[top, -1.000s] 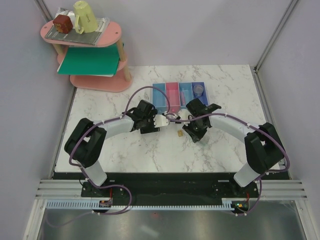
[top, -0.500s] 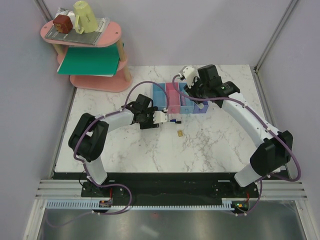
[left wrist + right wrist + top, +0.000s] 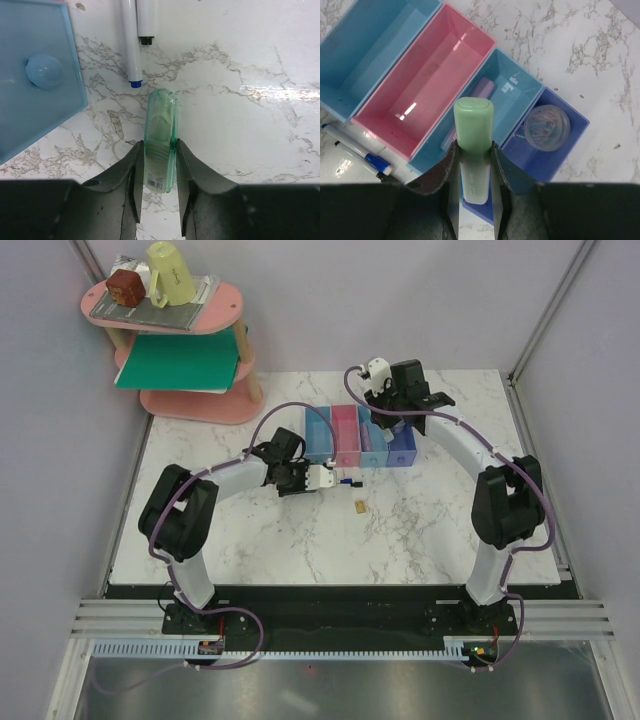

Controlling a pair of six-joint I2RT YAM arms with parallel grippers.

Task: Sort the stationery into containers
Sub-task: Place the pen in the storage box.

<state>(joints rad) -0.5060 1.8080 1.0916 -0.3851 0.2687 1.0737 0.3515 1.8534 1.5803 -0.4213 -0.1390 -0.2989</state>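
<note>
My left gripper [image 3: 157,147] is shut on a translucent pale green flat bar [image 3: 161,125] low over the table; in the top view the gripper [image 3: 328,480] is just in front of the bins. Two thin white markers, blue cap [image 3: 131,45] and black cap [image 3: 146,20], lie just beyond it. My right gripper [image 3: 473,150] is shut on an opaque pale green bar [image 3: 473,125], held above the row of four bins [image 3: 358,435]. The third, light blue bin [image 3: 520,90] holds a pink bar [image 3: 482,89]. The purple-blue bin [image 3: 570,145] holds a round clear tub [image 3: 547,127]. A tiny tan block [image 3: 358,506] lies on the table.
A pink tiered shelf [image 3: 190,400] stands at the back left with a yellow cup [image 3: 172,272], a red-brown block [image 3: 126,285] and a green sheet on it. The first light blue bin [image 3: 375,50] and the pink bin [image 3: 427,85] show nothing inside.
My right arm has swung from the table's middle back over the bins, carrying the green bar. The left gripper has stayed near the markers.
</note>
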